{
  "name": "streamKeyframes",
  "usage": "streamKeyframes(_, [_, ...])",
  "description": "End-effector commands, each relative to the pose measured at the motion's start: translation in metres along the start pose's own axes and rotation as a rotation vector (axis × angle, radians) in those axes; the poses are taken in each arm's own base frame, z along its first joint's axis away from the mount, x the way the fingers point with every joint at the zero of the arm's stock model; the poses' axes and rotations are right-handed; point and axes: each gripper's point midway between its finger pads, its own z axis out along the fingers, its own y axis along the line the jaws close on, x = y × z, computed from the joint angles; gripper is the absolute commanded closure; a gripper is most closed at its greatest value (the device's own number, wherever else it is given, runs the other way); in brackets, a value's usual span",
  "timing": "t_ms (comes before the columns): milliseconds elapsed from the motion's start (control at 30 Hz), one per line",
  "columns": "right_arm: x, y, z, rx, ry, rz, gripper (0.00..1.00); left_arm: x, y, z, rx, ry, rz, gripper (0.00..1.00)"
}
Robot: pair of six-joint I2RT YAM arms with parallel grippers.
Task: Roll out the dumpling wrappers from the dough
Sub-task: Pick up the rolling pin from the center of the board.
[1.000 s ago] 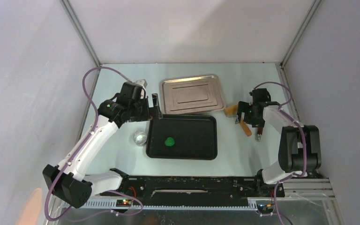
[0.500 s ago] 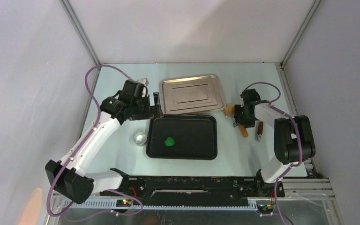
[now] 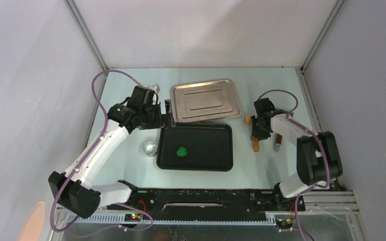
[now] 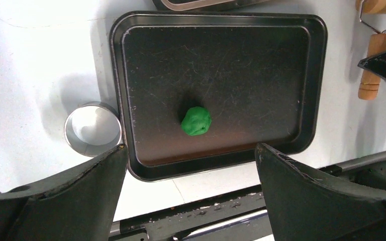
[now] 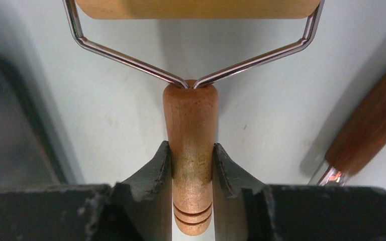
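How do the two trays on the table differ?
The black baking tray is dark and holds the small green dough lump; the shiny silver metal tray looks bare. The black one lies nearer the arms, the silver one behind it. Both are rectangular with rounded corners.

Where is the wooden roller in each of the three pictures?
Top external: the wooden roller lies on the table right of the black tray, under the right gripper.
Left wrist: at the upper right edge, its handle beside the tray.
Right wrist: center, its handle pinched between the fingers.
Shared landmark: the roller's wire frame.
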Motion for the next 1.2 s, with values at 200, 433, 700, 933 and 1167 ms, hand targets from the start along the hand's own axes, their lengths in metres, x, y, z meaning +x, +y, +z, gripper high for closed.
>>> streamKeyframes(200, [-0.001,0.057,-0.086,-0.268,-0.174,0.023,1.0,-0.007,-0.057,-0.001,0.284,0.013,-0.059,0.0])
streamKeyframes(433, [0.006,0.098,-0.126,-0.415,-0.207,-0.123,1.0,-0.023,-0.093,-0.004,0.422,0.018,-0.034,0.0])
streamKeyframes(700, [0.013,0.152,-0.163,-0.54,-0.294,-0.374,1.0,-0.016,-0.122,0.004,0.507,0.105,0.003,0.0])
streamKeyframes(933, [0.02,0.183,-0.18,-0.604,-0.364,-0.506,1.0,-0.002,-0.148,-0.001,0.625,0.167,0.05,0.0])
streamKeyframes(1167, [0.023,0.198,-0.192,-0.651,-0.406,-0.604,1.0,0.009,-0.155,0.008,0.671,0.24,0.013,0.0])
